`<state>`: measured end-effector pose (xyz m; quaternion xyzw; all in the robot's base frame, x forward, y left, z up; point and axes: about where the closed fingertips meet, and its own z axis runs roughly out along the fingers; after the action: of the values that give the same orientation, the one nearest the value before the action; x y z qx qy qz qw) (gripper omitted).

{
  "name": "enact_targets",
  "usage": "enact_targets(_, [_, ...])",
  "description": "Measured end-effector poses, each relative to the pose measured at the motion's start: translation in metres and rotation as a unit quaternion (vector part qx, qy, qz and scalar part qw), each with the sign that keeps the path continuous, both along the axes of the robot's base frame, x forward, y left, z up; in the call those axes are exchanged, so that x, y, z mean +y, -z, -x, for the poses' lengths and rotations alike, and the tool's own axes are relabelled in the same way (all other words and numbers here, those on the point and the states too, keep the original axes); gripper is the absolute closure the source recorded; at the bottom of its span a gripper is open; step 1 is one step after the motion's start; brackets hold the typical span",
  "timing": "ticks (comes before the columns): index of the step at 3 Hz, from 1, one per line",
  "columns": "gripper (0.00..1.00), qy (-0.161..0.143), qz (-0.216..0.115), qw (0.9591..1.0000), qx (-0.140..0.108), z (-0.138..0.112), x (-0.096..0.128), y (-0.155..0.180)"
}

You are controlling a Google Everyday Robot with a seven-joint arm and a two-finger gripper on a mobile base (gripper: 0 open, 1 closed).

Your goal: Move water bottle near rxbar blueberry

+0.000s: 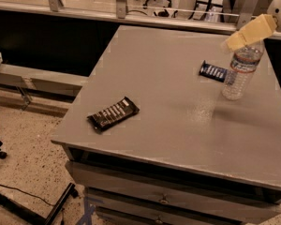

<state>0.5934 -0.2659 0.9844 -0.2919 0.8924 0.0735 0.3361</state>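
Camera view: open claw at water bottle top, btl nxt to rxbar blueberry.

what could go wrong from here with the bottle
The gripper sits at the very top of the tall water bottle, so a sideways nudge could tip it over. The bottle's base is right beside the rxbar blueberry, so it could catch the wrapper's end or push the bar away.

gripper atop water bottle, rxbar blueberry just beside, black bar well apart, open table between
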Motion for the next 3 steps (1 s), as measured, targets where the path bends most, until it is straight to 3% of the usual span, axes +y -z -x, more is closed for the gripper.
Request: enact_targets(3, [0.0, -0.011, -0.013, 0.9983, -0.055, 0.033, -0.045, -0.03])
